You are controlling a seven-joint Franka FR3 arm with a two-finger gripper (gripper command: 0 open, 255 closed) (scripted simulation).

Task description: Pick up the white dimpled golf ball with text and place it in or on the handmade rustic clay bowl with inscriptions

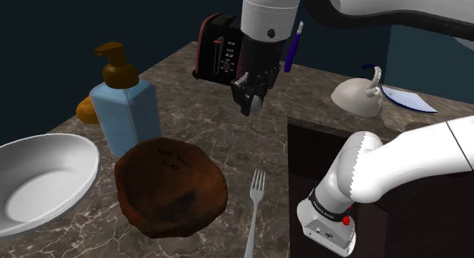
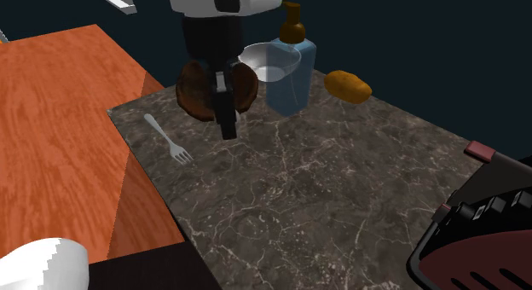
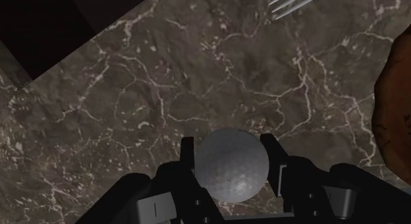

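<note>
A pale grey dimpled golf ball [image 3: 233, 164] sits clasped between my two black fingers, held well above the dark marble counter. In the shoulder view my gripper [image 1: 254, 105] hangs in the air with the ball [image 1: 257, 105] at its tips, up and to the right of the brown clay bowl [image 1: 171, 188], which has markings on its inner wall. In the second exterior view the gripper [image 2: 227, 124] hangs in front of the bowl [image 2: 196, 94]. The bowl's brown rim [image 3: 394, 117] shows beside the gripper in the wrist view.
A white fork [image 1: 255, 207] lies on the counter near the bowl. A blue soap dispenser [image 1: 125, 105], an orange-brown lump [image 1: 87, 111] and a white bowl [image 1: 42, 177] stand beyond the clay bowl. A black toaster [image 1: 219, 48] stands at the back. The dark stand [image 1: 327, 180] borders the counter.
</note>
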